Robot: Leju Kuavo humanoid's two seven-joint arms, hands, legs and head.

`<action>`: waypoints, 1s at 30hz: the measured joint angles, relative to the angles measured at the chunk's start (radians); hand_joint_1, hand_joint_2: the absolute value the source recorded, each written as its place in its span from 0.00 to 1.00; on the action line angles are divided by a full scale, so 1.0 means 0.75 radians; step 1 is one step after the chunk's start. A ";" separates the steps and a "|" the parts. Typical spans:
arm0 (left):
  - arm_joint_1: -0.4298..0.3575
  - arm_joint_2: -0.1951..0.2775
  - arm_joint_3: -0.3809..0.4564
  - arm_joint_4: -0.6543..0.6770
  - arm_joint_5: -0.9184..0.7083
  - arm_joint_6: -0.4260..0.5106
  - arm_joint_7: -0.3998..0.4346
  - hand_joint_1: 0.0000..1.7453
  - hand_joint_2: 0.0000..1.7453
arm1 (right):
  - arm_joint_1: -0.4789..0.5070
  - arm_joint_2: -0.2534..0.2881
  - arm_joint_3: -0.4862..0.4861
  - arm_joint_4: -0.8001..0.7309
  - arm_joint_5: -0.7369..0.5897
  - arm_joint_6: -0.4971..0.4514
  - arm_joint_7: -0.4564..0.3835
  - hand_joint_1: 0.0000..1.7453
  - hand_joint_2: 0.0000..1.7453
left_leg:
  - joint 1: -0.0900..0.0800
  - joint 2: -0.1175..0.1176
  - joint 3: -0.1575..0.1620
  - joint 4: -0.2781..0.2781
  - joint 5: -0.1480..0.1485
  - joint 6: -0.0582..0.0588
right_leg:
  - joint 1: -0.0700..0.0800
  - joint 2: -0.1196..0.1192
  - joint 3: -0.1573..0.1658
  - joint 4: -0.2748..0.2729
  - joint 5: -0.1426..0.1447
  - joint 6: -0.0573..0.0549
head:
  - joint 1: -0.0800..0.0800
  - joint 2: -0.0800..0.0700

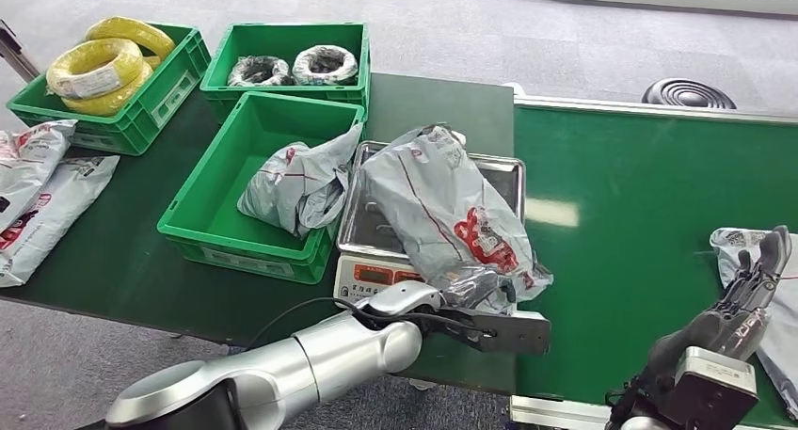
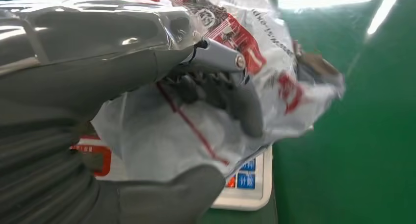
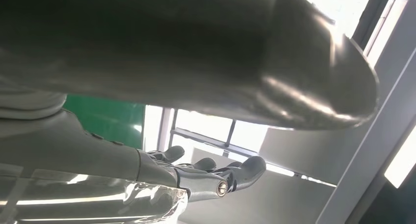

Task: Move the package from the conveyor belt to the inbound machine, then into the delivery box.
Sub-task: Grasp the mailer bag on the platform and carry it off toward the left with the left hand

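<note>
1. So the package (image 1: 442, 214) is sitting on the scale-type inbound machine (image 1: 372, 275), draped over its steel tray, with its near right corner hanging off the edge. The belt-to-machine part looks done, and the hop into the delivery box (image 1: 212, 199) is what's left.

2. The near corner of the bag is being pinched by the left hand (image 1: 470, 303). In the left wrist view the dark fingers (image 2: 230, 94) are curled into the crumpled plastic with the thumb under it, so it's held, but only by a fold of film.

3. Honest tip: more of the bag should be gathered before anything is lifted. Thin mailer film held by a corner is likely to slip or swing.

4. The box is just left of the machine and already has another grey parcel (image 1: 296, 185) slumped over its right wall. The package should be carried high enough to clear that wall and parcel, then let go over the bare far-left floor of the box.

5. The right hand (image 1: 748, 294) is held up over the conveyor belt (image 1: 612, 214), fingers apart and holding nothing, near another bag (image 1: 748, 246). It's best kept parked there.
</note>
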 joint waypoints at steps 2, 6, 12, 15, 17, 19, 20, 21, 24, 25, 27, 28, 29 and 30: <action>0.003 -0.001 -0.012 0.008 0.000 -0.001 0.001 0.74 1.00 | -0.001 0.003 0.000 0.000 0.000 0.000 0.000 0.00 0.00 | 0.000 0.000 0.000 0.000 0.000 0.000 | 0.000 0.000 0.000 0.000 0.000 0.000 | 0.000 0.000; 0.009 -0.002 -0.028 0.019 0.000 -0.001 0.002 0.74 1.00 | -0.001 0.005 0.000 0.000 0.001 0.000 0.000 0.00 0.00 | 0.000 0.000 0.000 0.000 0.000 0.000 | 0.000 0.000 0.000 0.000 0.000 0.000 | 0.000 0.000; 0.011 -0.002 -0.046 0.030 -0.004 0.003 0.009 0.73 1.00 | -0.001 0.008 0.000 0.000 0.000 0.002 0.000 0.00 0.00 | 0.000 0.000 0.000 0.000 0.000 0.000 | 0.000 0.000 0.000 0.000 0.000 0.000 | 0.000 0.000; 0.013 -0.002 -0.050 0.038 -0.008 0.018 0.014 0.69 1.00 | -0.001 0.010 0.000 0.000 0.001 0.007 0.000 0.00 0.75 | 0.000 0.000 0.000 0.000 0.000 0.000 | 0.000 0.000 0.000 0.000 0.000 0.000 | 0.000 0.000; 0.014 -0.002 -0.050 0.045 -0.008 0.034 0.016 0.61 1.00 | -0.001 0.012 0.000 0.000 0.003 0.015 -0.001 0.00 1.00 | 0.000 0.000 0.000 0.000 0.000 0.000 | 0.000 0.000 0.000 0.000 0.000 0.000 | 0.000 0.000; 0.016 -0.002 -0.048 0.053 -0.008 0.058 0.013 0.54 1.00 | -0.001 0.014 0.000 0.000 0.004 0.023 0.000 0.00 1.00 | 0.000 0.000 0.000 0.000 0.000 0.000 | 0.000 0.000 0.000 0.000 0.000 0.000 | 0.000 0.000; 0.018 -0.002 -0.047 0.057 -0.008 0.073 0.008 0.58 1.00 | -0.001 0.015 -0.001 0.000 0.004 0.027 0.000 0.00 1.00 | 0.000 0.000 0.000 0.000 0.000 0.000 | 0.000 0.000 0.000 0.000 0.000 0.000 | 0.000 0.000; 0.019 -0.002 -0.044 0.062 -0.007 0.092 0.000 0.67 1.00 | -0.001 0.016 -0.001 0.000 0.005 0.030 0.000 0.00 1.00 | 0.000 0.000 0.000 0.000 0.000 0.000 | 0.000 0.000 0.000 0.000 0.000 0.000 | 0.000 0.000; 0.025 -0.002 -0.025 0.077 0.003 0.169 -0.039 0.92 1.00 | -0.001 0.018 -0.001 0.001 0.007 0.039 0.002 0.00 1.00 | 0.000 0.000 0.000 0.000 0.001 0.000 | 0.000 0.000 0.000 0.000 0.000 0.000 | 0.000 0.000; 0.027 -0.002 -0.013 0.081 0.011 0.201 -0.055 0.89 1.00 | -0.002 0.018 -0.001 0.001 0.007 0.041 0.004 0.00 1.00 | 0.000 0.000 0.000 0.000 0.001 0.000 | 0.000 0.000 0.000 0.000 0.000 0.000 | 0.000 0.000; 0.027 -0.002 0.018 0.086 0.029 0.271 -0.086 0.75 1.00 | -0.002 0.019 -0.002 0.002 0.009 0.042 0.007 0.00 1.00 | 0.000 0.000 0.000 0.000 0.001 0.000 | 0.000 0.000 0.000 0.000 0.000 0.000 | 0.000 0.000; 0.025 -0.002 0.038 0.088 0.037 0.308 -0.102 0.55 1.00 | -0.003 0.020 -0.002 0.002 0.010 0.044 0.010 0.00 1.00 | 0.000 0.000 0.000 0.000 0.001 0.000 | 0.000 0.000 0.000 0.000 0.000 0.000 | 0.000 0.000; 0.023 -0.002 0.059 0.090 0.044 0.348 -0.119 0.35 1.00 | -0.004 0.020 -0.002 0.002 0.012 0.045 0.015 0.00 1.00 | 0.000 0.000 0.000 0.000 0.001 0.000 | 0.000 0.000 0.000 0.000 0.000 0.000 | 0.000 0.000; 0.020 -0.002 0.082 0.090 0.050 0.390 -0.139 0.15 1.00 | -0.005 0.021 -0.002 0.003 0.015 0.047 0.020 0.00 1.00 | 0.000 0.000 0.000 0.000 0.001 0.000 | 0.000 0.000 0.000 0.000 0.000 0.000 | 0.000 0.000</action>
